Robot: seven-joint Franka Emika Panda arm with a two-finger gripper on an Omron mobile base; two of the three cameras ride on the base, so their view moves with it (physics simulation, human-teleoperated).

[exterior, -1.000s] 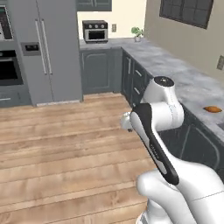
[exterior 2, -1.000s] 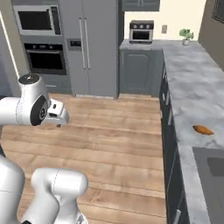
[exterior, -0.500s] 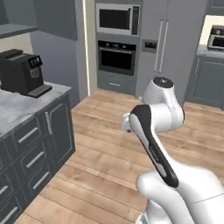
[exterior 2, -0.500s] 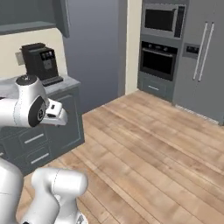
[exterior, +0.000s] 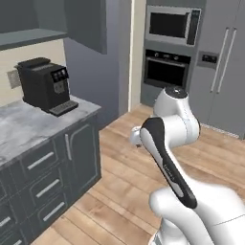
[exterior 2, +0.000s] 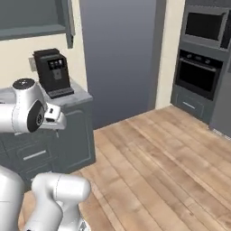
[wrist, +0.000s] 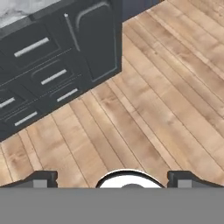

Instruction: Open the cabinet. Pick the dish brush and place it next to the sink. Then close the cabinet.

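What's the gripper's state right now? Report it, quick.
Gripper: open, holding nothing, its two dark fingertips wide apart above the wooden plank floor.

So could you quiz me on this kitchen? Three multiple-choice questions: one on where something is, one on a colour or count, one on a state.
1. Where does the coffee machine stand?
A. on the wooden floor
B. on the grey counter
C. inside the oven

2. What colour is the coffee machine?
A. black
B. white
C. red

3. How do the jaws of the gripper stand?
A. shut on a brush
B. shut on nothing
C. wide apart, empty

Answers: 1 B, it sits on the marbled top near the wall. 2 A, its body is black. 3 C, the hand view shows two tips far apart with bare wooden floor beyond.
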